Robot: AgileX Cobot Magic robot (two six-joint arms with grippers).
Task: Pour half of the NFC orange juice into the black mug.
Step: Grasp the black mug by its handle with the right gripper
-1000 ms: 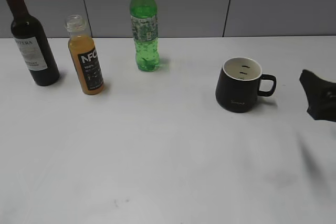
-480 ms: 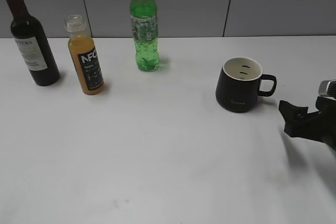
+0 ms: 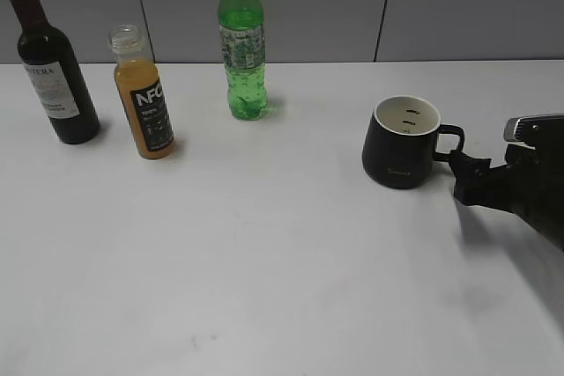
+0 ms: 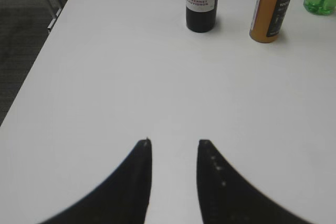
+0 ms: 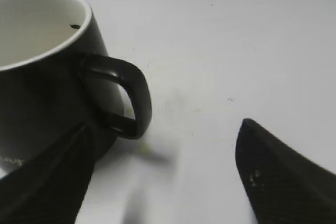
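Exterior view shows that the right claw (image 3: pixel 465 178), which a second ago sat at the frame's 3 o'clock edge, has advanced to just beside the handle of the black mug (image 3: pixel 398 143), on its 4 o'clock side. In the right wrist view its fingers stand wide apart on either side of the handle, nothing gripped, so a hold on the mug looks imminent. The NFC orange juice (image 3: pixel 145 99) stands upright and uncapped at the worktop's (image 3: pixel 282 261) 10 o'clock, well apart from the mug and untouched; no pouring has begun. The left claw (image 4: pixel 174 153) hovers with fingers apart, empty. A dark wine bottle (image 3: pixel 48 63) and a green soda bottle (image 3: pixel 242 46) flank the juice, leaving the reach for it from the front open.
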